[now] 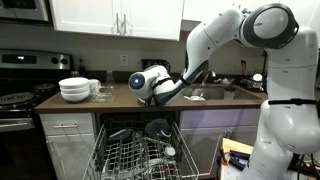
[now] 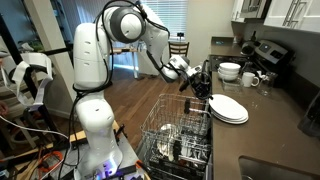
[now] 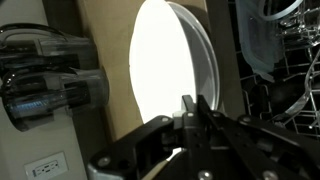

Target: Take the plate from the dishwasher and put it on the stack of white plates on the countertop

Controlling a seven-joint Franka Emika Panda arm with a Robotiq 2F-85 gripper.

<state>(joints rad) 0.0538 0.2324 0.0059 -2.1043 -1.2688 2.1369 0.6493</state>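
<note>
The stack of white plates point(image 2: 228, 108) lies on the dark brown countertop point(image 2: 270, 135) by its edge and fills the middle of the wrist view point(image 3: 165, 60). My gripper point(image 2: 196, 83) hovers at the stack's near rim, above the open dishwasher point(image 2: 178, 135). In the wrist view its fingers point(image 3: 194, 106) are pressed together, most likely on something thin between them. In an exterior view my gripper point(image 1: 150, 85) hides the stack. The dishwasher's wire racks point(image 1: 140, 152) hold a dark round dish point(image 1: 157, 128). I cannot make out a white plate in the racks.
A taller pile of white bowls point(image 1: 75, 89) and cups point(image 2: 251, 79) stand further along the counter. Clear glasses point(image 3: 45, 85) are beside the stack. A stove point(image 1: 18, 98) is at one end and a sink point(image 1: 215, 93) at the other. White cabinets hang above.
</note>
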